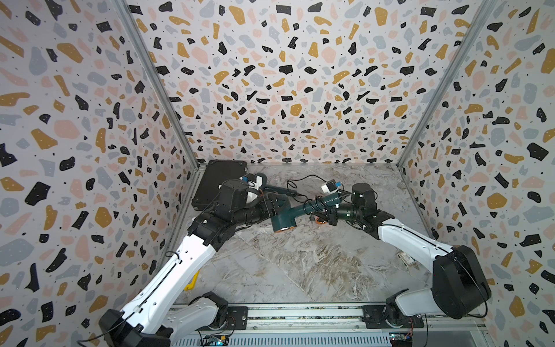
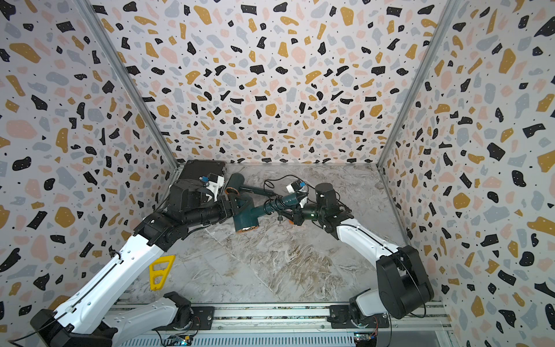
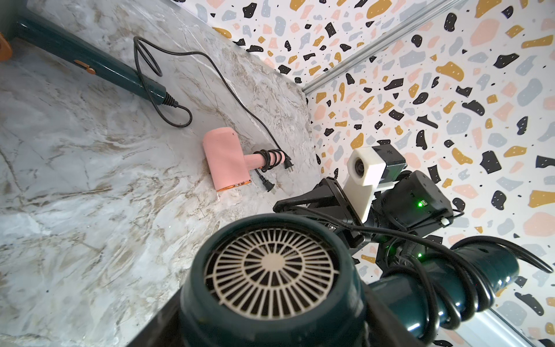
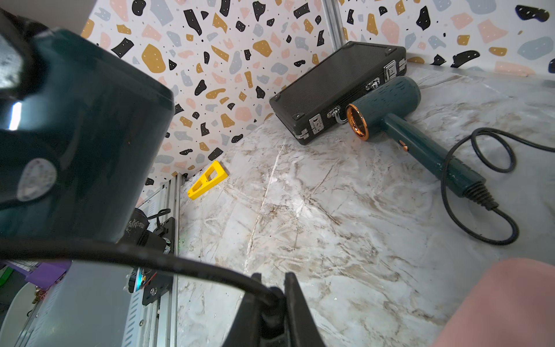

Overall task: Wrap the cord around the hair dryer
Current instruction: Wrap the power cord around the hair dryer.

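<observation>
In both top views the dark green hair dryer [image 1: 283, 220] hangs above the middle of the marble table [image 1: 300, 270], clear of the surface. Its copper-rimmed nozzle faces the near edge and its handle runs out toward the robot's right. The left gripper [image 1: 277, 205] is pressed together on the dryer's head. The black cord [image 1: 310, 205] sits in several coils around the handle. The right gripper [image 1: 323, 217] is just beside the handle's end, too small here to tell how its jaws stand. At the back left a second green hair dryer [image 2: 237, 181] lies on the table just beside a black case [image 2: 204, 169]. A yellow triangular piece [image 2: 160, 272] lies near the left arm.

In the left wrist view the hair dryer [image 3: 270, 270] fills the near field, rear grille toward the camera. The left gripper's own jaws are hidden by it. The cord [image 3: 450, 297] wraps the handle in tight turns, and one strand leads off to the right gripper [image 3: 300, 201]. Beyond, a pink hair dryer [image 3: 225, 159] lies on the table with its own cord wound around its handle.

In the right wrist view the right gripper [image 4: 272, 285] pinches the cord [image 4: 180, 264] between its two fingers. The cord arcs away below the hair dryer [image 4: 75, 135]. Farther off lie the second green hair dryer [image 4: 387, 99] with its loose cord [image 4: 444, 180], the black case [image 4: 336, 90] and the yellow triangular piece [image 4: 207, 180]. A blurred part of the pink hair dryer [image 4: 495, 303] shows close by.
</observation>
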